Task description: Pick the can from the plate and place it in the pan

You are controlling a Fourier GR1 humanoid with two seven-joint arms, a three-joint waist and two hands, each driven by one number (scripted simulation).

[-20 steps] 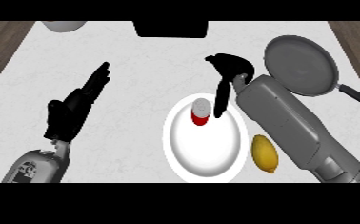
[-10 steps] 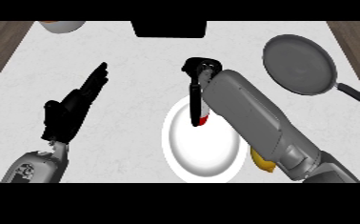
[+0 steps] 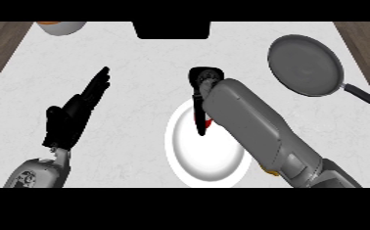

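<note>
1. Fingers (image 3: 200, 121) of the right hand (image 3: 204, 80) are curling down around the red can (image 3: 208, 123), mostly hiding it on the white plate (image 3: 189, 150); its axis is unclear.
2. Bare counter (image 3: 145, 77) is lying between plate and pan (image 3: 306, 71), which are well apart.
3. Left hand (image 3: 72, 114) is resting open at the view's left.

The plate (image 3: 189, 163) is white, the pan (image 3: 305, 65) dark grey, the can (image 3: 208, 123) red, both hands black, and the desk (image 3: 137, 67) white with faint marbling.
</note>
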